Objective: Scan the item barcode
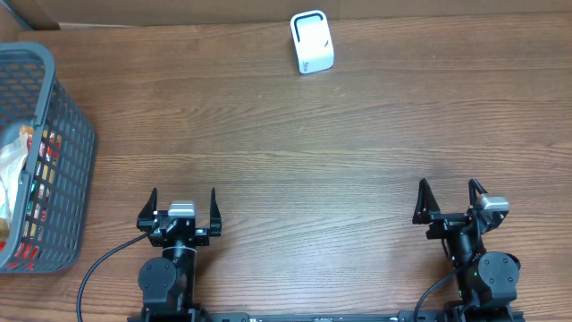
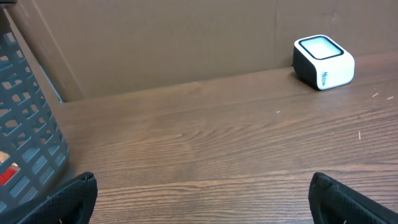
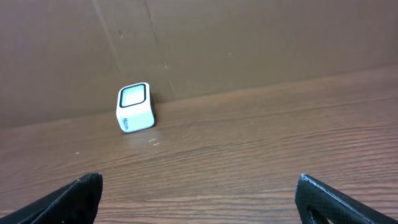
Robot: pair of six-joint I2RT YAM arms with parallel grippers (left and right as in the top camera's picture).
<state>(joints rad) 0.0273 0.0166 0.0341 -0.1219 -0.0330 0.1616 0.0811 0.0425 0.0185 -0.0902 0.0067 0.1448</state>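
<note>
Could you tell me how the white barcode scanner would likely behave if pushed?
The barcode scanner looks squat and flat-based, so it would probably slide rather than tip. Its smooth casing may be slippery to grip. Being small, it is likely light.

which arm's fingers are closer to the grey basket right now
Left. The left fingers stand open just right of the basket, by its near corner; the right fingers are far off on the opposite side.
</note>
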